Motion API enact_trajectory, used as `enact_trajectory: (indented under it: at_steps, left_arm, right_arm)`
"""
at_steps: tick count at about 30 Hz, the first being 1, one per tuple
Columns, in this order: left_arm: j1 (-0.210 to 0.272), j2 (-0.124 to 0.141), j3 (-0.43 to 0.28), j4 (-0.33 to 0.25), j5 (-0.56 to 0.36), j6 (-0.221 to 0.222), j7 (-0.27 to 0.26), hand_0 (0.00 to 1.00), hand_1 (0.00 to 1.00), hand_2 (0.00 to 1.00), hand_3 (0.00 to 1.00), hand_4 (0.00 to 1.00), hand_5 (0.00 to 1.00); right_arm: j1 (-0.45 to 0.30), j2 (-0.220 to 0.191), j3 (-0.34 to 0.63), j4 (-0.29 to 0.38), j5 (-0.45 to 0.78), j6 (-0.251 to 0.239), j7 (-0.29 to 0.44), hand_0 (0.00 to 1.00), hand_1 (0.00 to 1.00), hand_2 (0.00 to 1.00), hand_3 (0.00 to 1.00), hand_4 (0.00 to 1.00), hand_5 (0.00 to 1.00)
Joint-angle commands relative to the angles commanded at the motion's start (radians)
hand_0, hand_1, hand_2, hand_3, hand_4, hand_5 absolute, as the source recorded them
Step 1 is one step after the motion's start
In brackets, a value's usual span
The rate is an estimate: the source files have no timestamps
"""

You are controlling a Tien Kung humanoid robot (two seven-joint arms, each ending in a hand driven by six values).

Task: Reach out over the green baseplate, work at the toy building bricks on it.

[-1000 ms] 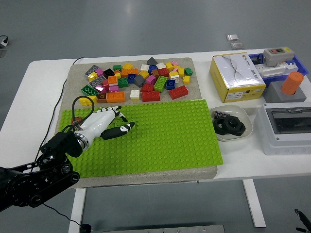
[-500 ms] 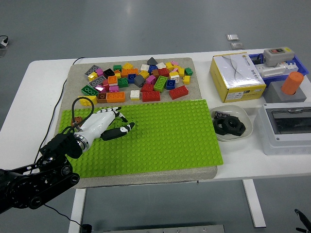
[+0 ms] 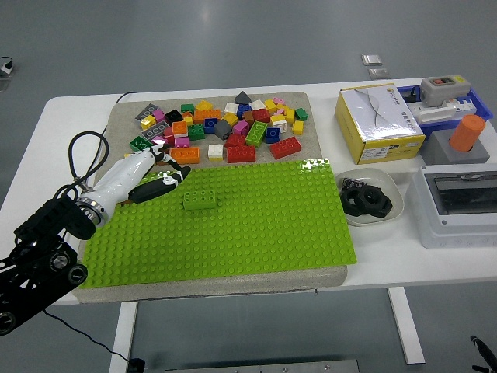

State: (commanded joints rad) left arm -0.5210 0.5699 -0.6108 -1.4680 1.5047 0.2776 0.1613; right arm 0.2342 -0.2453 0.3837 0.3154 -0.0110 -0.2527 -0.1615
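A green brick (image 3: 200,200) sits on the green baseplate (image 3: 256,225), left of its middle, with nothing touching it. My left hand (image 3: 155,177), white with black fingertips, hovers at the plate's upper left corner, just left of that brick and apart from it. Its fingers are stretched out and relaxed, holding nothing. A heap of loose bricks (image 3: 221,128) in many colours lies on the grey mat beyond the plate. Of the right arm only the black fingertips show, at the bottom right corner.
A yellow and white box (image 3: 378,123) stands at the right. A white bowl (image 3: 371,200) with black parts is beside the plate's right edge. A grey switch box (image 3: 458,206) and an orange cylinder (image 3: 467,133) fill the far right. A black cable (image 3: 81,159) loops behind my wrist.
My left hand has pulled back to the left and up, off the plate's middle. The green brick it covered now stands uncovered on the plate.
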Motion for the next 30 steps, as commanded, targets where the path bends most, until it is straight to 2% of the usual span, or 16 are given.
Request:
enact_trajectory:
  at_steps: [3, 4, 9, 10, 13, 15, 16, 21, 22, 27, 28, 30]
  left_arm:
    - [0.062, 0.016, -0.075, -0.017, -0.041, -0.030, -0.057, 0.998, 0.976, 0.966, 0.692, 0.699, 0.998]
    - [0.087, 0.020, -0.106, -0.021, -0.051, -0.041, -0.081, 0.917, 0.824, 0.814, 0.690, 0.879, 0.362]
    - [0.205, 0.029, -0.255, -0.053, -0.034, -0.073, -0.189, 0.917, 0.824, 0.814, 0.690, 0.879, 0.362]
    - [0.236, 0.030, -0.293, -0.066, -0.011, -0.074, -0.216, 0.908, 0.789, 0.743, 0.669, 0.839, 0.002]
    - [0.297, 0.031, -0.374, -0.086, 0.026, -0.069, -0.248, 0.908, 0.789, 0.743, 0.669, 0.839, 0.002]
    - [0.331, 0.019, -0.425, -0.090, 0.019, -0.051, -0.269, 0.908, 0.789, 0.743, 0.669, 0.839, 0.002]
    - [0.343, 0.010, -0.448, -0.091, 0.012, -0.042, -0.280, 0.720, 0.477, 0.546, 0.621, 0.743, 0.053]
    - [0.387, -0.056, -0.565, -0.086, -0.041, 0.028, -0.349, 0.720, 0.477, 0.546, 0.621, 0.743, 0.053]
    - [0.392, -0.066, -0.591, -0.083, -0.045, 0.037, -0.354, 0.684, 0.414, 0.495, 0.614, 0.740, 0.087]
    - [0.396, -0.071, -0.622, -0.072, -0.042, 0.042, -0.353, 0.684, 0.414, 0.495, 0.614, 0.740, 0.087]
    - [0.397, -0.069, -0.626, -0.071, -0.040, 0.041, -0.351, 0.699, 0.443, 0.486, 0.602, 0.722, 0.093]
    - [0.398, -0.066, -0.632, -0.070, -0.038, 0.039, -0.348, 0.699, 0.443, 0.486, 0.602, 0.722, 0.093]
  right_arm:
    - [0.003, 0.003, 0.008, 0.000, -0.018, -0.006, -0.011, 0.682, 0.655, 0.711, 0.730, 0.887, 0.849]
    - [0.004, 0.004, 0.010, 0.000, -0.024, -0.008, -0.015, 0.681, 0.654, 0.711, 0.730, 0.876, 0.813]
    - [0.005, 0.009, 0.004, 0.000, -0.032, -0.014, -0.024, 0.681, 0.654, 0.711, 0.730, 0.876, 0.813]
    - [0.005, 0.009, 0.002, -0.001, -0.040, -0.016, -0.026, 0.620, 0.540, 0.532, 0.617, 0.827, 0.403]
    - [0.006, 0.011, 0.000, -0.003, -0.064, -0.025, -0.033, 0.620, 0.540, 0.532, 0.617, 0.827, 0.403]
    - [0.008, 0.016, -0.002, -0.006, -0.083, -0.039, -0.031, 0.620, 0.540, 0.532, 0.617, 0.827, 0.403]
    - [0.009, 0.018, -0.003, -0.007, -0.090, -0.046, -0.028, 0.305, 0.280, 0.271, 0.354, 0.824, 0.325]
    - [0.018, 0.036, -0.011, -0.013, -0.120, -0.084, -0.004, 0.305, 0.280, 0.271, 0.354, 0.824, 0.325]
    - [0.021, 0.040, -0.010, -0.013, -0.132, -0.086, -0.004, 0.255, 0.247, 0.233, 0.276, 0.847, 0.322]
    - [0.022, 0.047, -0.013, -0.011, -0.135, -0.088, 0.001, 0.255, 0.247, 0.233, 0.276, 0.847, 0.322]
    - [0.021, 0.049, -0.014, -0.011, -0.134, -0.088, 0.002, 0.306, 0.267, 0.251, 0.282, 0.881, 0.476]
    - [0.019, 0.051, -0.013, -0.009, -0.133, -0.087, 0.002, 0.306, 0.267, 0.251, 0.282, 0.881, 0.476]
